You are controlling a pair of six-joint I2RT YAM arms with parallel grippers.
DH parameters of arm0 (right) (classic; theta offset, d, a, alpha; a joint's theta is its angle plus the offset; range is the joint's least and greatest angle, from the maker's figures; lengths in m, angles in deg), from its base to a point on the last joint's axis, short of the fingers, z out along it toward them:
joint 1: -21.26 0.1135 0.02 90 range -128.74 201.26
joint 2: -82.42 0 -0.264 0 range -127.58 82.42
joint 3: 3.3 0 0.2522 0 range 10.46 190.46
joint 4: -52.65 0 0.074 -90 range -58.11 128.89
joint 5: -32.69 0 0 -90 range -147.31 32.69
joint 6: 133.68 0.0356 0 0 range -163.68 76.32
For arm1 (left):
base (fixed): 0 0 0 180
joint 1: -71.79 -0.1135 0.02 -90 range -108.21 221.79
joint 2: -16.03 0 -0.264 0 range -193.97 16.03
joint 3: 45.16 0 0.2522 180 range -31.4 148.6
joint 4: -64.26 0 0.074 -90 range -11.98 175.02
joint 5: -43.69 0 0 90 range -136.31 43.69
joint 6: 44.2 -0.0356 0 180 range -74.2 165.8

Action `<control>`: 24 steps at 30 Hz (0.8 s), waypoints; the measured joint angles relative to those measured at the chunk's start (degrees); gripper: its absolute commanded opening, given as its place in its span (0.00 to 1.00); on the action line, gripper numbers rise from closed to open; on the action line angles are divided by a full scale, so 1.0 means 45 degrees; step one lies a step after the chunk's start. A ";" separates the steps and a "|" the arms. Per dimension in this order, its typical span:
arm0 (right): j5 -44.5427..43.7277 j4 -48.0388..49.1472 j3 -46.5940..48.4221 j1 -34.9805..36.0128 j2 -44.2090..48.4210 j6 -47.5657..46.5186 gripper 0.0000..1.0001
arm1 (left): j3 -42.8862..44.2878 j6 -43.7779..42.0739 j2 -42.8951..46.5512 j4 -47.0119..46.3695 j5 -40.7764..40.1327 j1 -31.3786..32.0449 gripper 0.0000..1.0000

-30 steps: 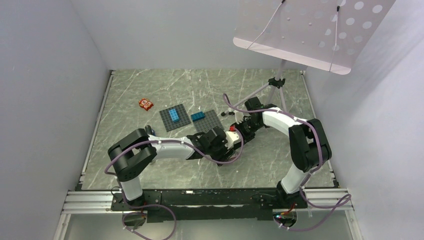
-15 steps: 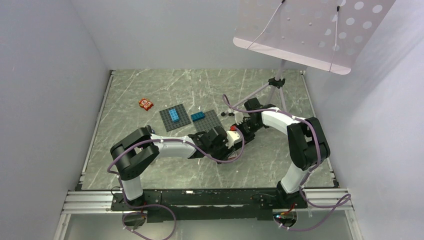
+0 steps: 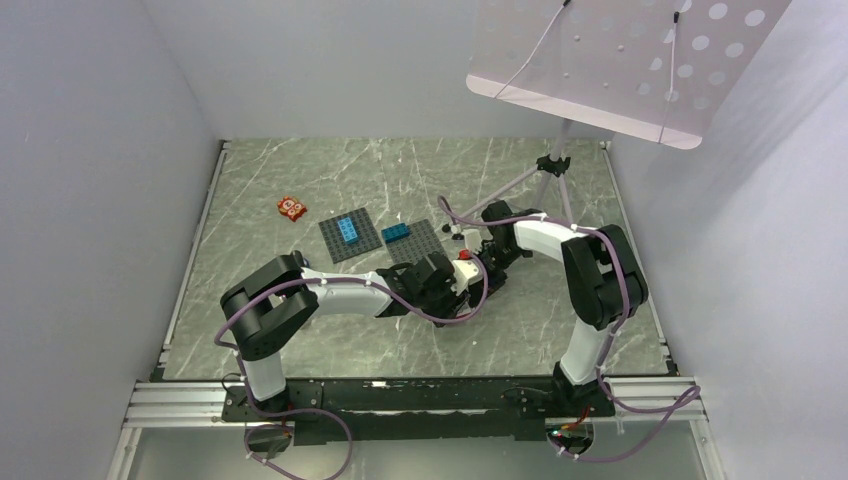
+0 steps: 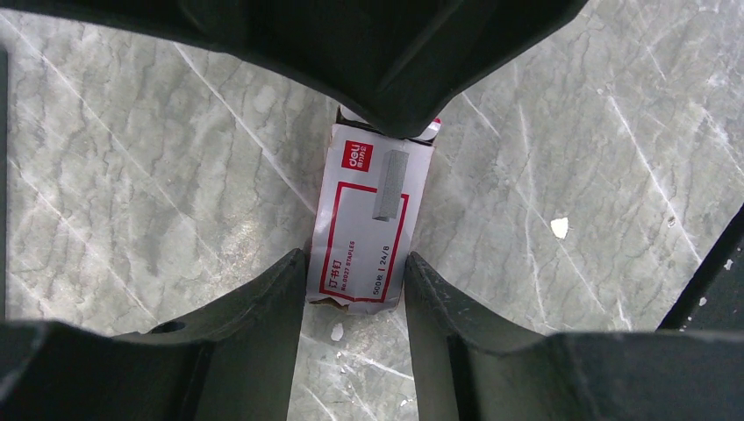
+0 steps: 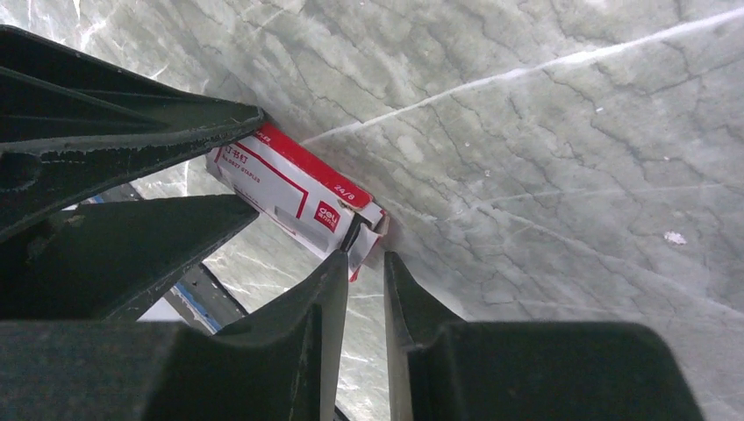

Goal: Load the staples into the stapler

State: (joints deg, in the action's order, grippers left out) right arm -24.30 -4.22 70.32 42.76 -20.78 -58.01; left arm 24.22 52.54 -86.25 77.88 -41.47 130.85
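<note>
Left gripper (image 4: 354,261) clamped on staple box (image 4: 367,224) sides. Right gripper (image 5: 363,263) fingers nearly together at its open flap (image 5: 364,230); grip unclear.

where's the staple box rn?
The staple box lies flat on the table, just right of centre in the top view, between the fingers of the left gripper, with the right gripper at its open end.
</note>
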 measured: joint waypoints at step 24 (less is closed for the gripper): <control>-0.0418 -0.0121 0.0219 -0.0160 -0.0311 0.0194 0.00 | -0.0029 0.0034 -0.0083 -0.0282 -0.0160 0.0097 0.47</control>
State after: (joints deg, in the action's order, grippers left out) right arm -26.18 -4.77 71.30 42.03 -22.17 -57.14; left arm 24.09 52.70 -86.62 76.61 -42.19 131.29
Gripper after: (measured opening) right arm 0.009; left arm 0.474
